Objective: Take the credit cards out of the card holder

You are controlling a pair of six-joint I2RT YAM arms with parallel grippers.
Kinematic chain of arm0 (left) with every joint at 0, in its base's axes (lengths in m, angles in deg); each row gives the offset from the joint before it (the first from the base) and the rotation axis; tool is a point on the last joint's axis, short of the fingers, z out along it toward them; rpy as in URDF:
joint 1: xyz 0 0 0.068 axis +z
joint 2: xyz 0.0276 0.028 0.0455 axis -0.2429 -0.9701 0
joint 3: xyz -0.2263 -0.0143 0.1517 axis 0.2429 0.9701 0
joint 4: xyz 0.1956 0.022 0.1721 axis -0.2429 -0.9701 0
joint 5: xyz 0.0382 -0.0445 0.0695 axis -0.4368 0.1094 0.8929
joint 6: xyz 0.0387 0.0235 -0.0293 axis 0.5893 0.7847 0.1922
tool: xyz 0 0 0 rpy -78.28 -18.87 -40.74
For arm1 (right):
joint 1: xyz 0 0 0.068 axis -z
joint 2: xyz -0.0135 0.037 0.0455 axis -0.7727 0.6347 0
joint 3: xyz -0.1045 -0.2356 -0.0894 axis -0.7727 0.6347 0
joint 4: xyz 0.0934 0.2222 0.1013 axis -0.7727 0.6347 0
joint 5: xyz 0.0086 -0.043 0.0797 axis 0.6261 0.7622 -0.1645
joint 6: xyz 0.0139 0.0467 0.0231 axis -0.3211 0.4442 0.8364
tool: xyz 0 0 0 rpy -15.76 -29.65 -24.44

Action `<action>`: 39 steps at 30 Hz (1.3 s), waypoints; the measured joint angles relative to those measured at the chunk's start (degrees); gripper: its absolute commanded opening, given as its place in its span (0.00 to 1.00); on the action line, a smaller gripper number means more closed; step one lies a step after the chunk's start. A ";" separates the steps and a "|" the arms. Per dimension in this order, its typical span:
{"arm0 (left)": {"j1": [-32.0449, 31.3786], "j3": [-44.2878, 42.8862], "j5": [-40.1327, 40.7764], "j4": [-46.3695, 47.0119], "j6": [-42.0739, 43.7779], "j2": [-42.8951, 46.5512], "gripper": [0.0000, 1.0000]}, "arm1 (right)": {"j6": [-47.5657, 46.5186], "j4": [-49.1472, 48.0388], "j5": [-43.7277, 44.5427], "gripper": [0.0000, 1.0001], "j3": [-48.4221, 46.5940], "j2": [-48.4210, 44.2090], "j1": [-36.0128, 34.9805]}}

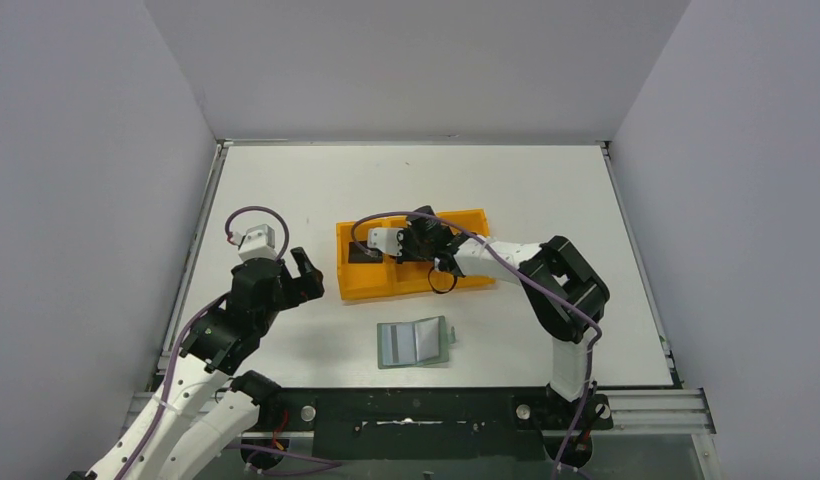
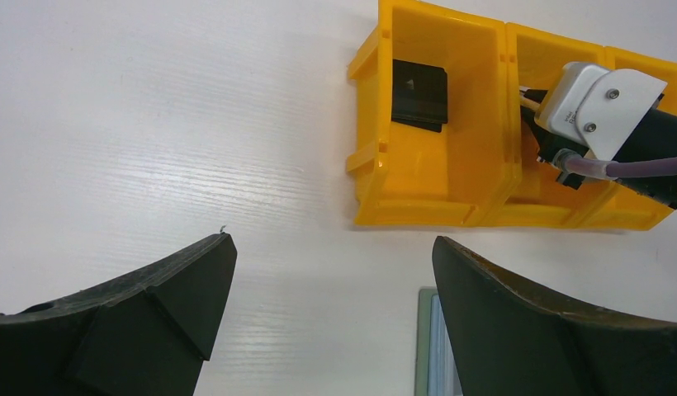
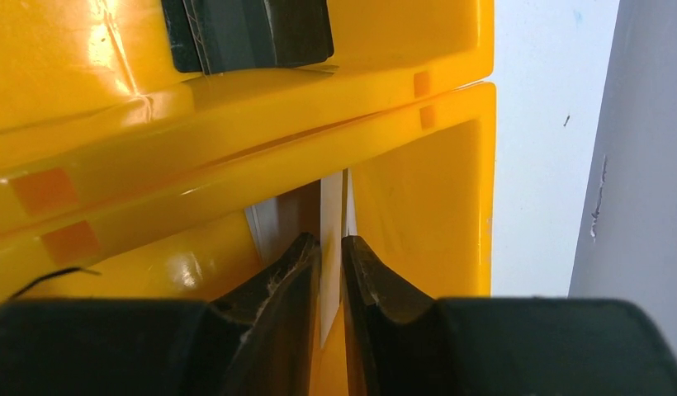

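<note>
The card holder (image 1: 416,343) lies open on the table near the arm bases, pale blue inside, and its edge (image 2: 430,346) shows by my left gripper's right finger. A black credit card (image 1: 364,255) (image 2: 419,93) (image 3: 244,33) lies in the left compartment of the orange tray (image 1: 466,222). My right gripper (image 1: 426,240) (image 3: 331,243) reaches down into the middle compartment. Its jaws stand narrowly around a pale credit card (image 3: 331,206) seen edge-on. My left gripper (image 1: 306,272) (image 2: 333,247) hovers wide open over bare table, left of the tray, holding nothing.
The orange tray (image 2: 368,157) (image 3: 418,165) has three compartments and sits mid-table. A pale grey flat piece (image 3: 265,223) leans inside the middle compartment beside my right fingers. Grey walls close the table on the left, back and right.
</note>
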 measured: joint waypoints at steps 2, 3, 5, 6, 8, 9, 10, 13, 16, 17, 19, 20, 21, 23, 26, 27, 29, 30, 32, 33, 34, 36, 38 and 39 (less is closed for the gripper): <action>0.00 0.02 0.00 0.00 0.00 -0.13 0.92 | 0.04 0.28 -0.46 0.24 0.00 0.00 0.11; 0.00 0.02 0.00 0.00 0.00 -0.22 0.92 | 0.22 0.44 -0.74 0.27 0.00 0.00 0.20; 0.00 0.02 0.00 0.00 0.00 -0.37 0.92 | 0.74 0.85 -1.40 0.32 0.00 -0.09 0.37; 0.00 0.02 -0.02 0.00 0.00 -0.50 0.92 | 1.05 1.14 -1.77 0.33 0.00 -0.20 0.39; 0.00 0.02 -0.04 0.00 0.00 -0.76 0.92 | 1.55 1.57 -2.45 0.33 0.00 -0.42 0.66; 0.00 0.02 -0.04 0.00 0.00 -0.87 0.92 | 1.86 1.81 -2.67 0.34 -0.04 -0.52 0.70; 0.00 0.02 -0.09 0.00 0.00 -1.03 0.92 | 2.12 2.03 -2.91 0.34 -0.09 -0.63 0.70; 0.00 0.02 -0.26 0.00 0.00 -1.11 0.92 | 2.97 2.97 -3.69 0.35 -0.15 -1.40 0.87; 0.00 0.02 -0.39 0.00 0.00 -1.07 0.92 | 4.39 3.98 -4.57 0.36 -0.15 -3.34 1.03; 0.00 0.02 -0.42 0.00 0.00 -1.07 0.92 | 5.20 4.15 -4.76 0.37 -0.17 -4.28 1.03; 0.00 0.02 -0.44 0.00 0.00 -1.07 0.92 | 7.43 4.28 -5.14 0.40 -0.17 -6.36 1.03; 0.00 0.02 -0.44 0.00 0.00 -1.07 0.92 | 9.31 4.33 -5.31 0.42 -0.17 -7.91 1.03; 0.00 0.02 -0.44 0.00 0.00 -1.05 0.92 | 11.74 4.28 -5.53 0.44 -0.17 -9.62 1.03; 0.00 0.02 -0.46 0.00 0.00 -1.05 0.92 | 18.71 3.74 -5.57 0.48 -0.07 -13.66 0.90; 0.00 0.02 -0.46 0.00 0.00 -1.05 0.92 | 33.00 1.95 -4.02 0.49 1.27 -20.50 -0.09; 0.00 0.02 -0.48 0.00 0.00 -1.03 0.92 | 38.49 1.60 -2.91 0.49 1.97 -22.73 -0.81; 0.00 0.02 -0.52 0.00 0.00 -1.03 0.92 | 49.20 2.10 -0.48 0.47 3.06 -25.99 -3.10; 0.00 0.02 -0.55 0.00 0.00 -1.03 0.92 | 53.27 2.62 0.46 0.46 3.30 -26.71 -4.33; 0.04 0.02 -0.57 0.00 -0.02 -1.09 0.92 | 62.79 4.66 4.09 0.46 3.89 -27.34 -8.11; 0.07 0.02 -0.59 -0.02 -0.02 -1.16 0.92 | 66.99 5.84 6.21 0.46 4.44 -27.32 -10.27; 0.09 0.02 -0.59 0.00 -0.02 -1.25 0.92 | 71.01 7.17 8.70 0.46 5.35 -27.30 -12.70; 0.11 0.02 -0.61 -0.02 -0.04 -1.44 0.92 | 78.49 10.43 14.14 0.47 7.61 -27.26 -18.01; 0.15 0.02 -0.59 -0.02 -0.04 -1.51 0.92 | 85.07 14.10 18.99 0.47 9.01 -27.02 -22.51; 0.22 0.02 -0.59 -0.02 -0.07 -1.49 0.92 | 89.11 16.31 21.81 0.47 9.40 -26.62 -25.31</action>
